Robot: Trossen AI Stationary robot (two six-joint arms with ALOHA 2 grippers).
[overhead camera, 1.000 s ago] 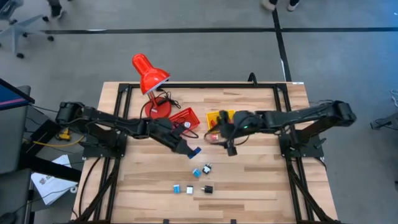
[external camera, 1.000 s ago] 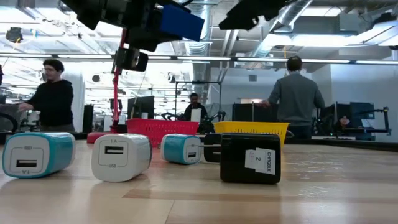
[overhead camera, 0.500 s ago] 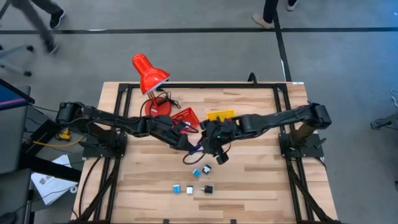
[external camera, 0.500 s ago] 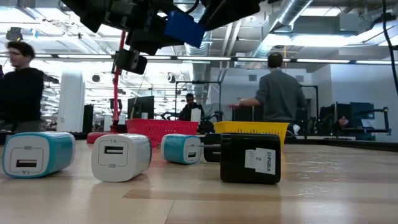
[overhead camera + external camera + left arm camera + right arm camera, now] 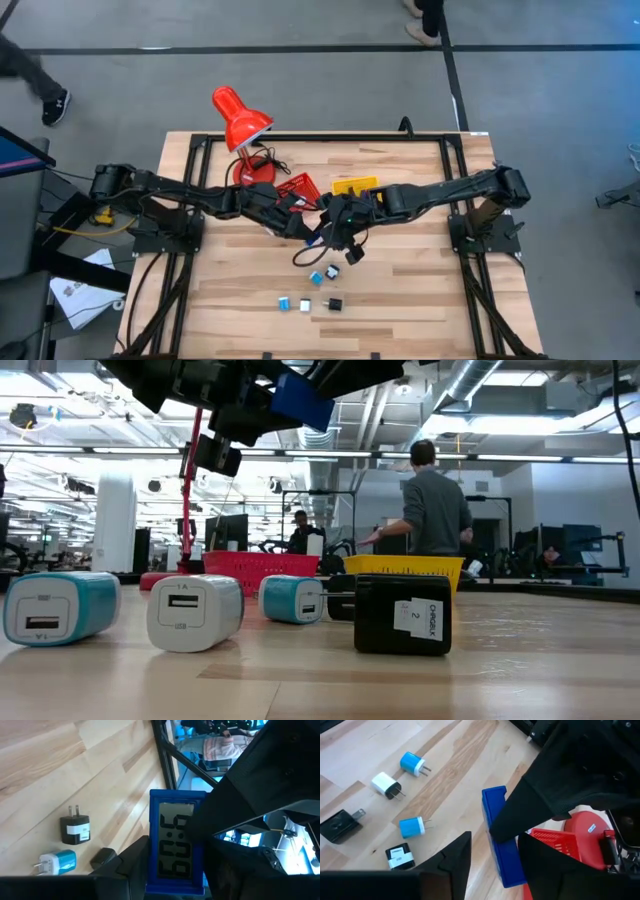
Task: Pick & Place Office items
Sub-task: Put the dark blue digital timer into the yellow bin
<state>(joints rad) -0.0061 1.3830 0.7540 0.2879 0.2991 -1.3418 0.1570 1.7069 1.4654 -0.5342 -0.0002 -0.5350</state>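
Right now you have both grippers meeting above the middle of the table. Your left gripper (image 5: 165,855) pinches a blue digital clock (image 5: 176,842) by its lower edges, display facing its wrist camera, held in the air. Your right gripper (image 5: 492,847) has its fingers spread either side of the same clock (image 5: 501,837), one finger just beside its edge; you cannot tell from these views whether they press it yet. From above, the two grippers crowd together at the clock (image 5: 318,240), just in front of the baskets.

Count the loose pieces on the wood: five wall chargers lie in front of the grippers. Two are cyan (image 5: 411,763) (image 5: 411,827), one is white (image 5: 384,782), and two are black, both with a white label (image 5: 400,856). At table height a labelled black charger (image 5: 402,613) sits nearest.

Two mesh baskets stand behind the grippers: a red basket (image 5: 298,187) and a yellow basket (image 5: 354,186), side by side. You cannot see what lies inside either.

A red desk lamp (image 5: 240,125) stands at the far left, its base touching the red basket's side. Bare wood (image 5: 420,290) lies open to the right and front of the chargers. One person (image 5: 432,510) stands beyond the table, back turned.
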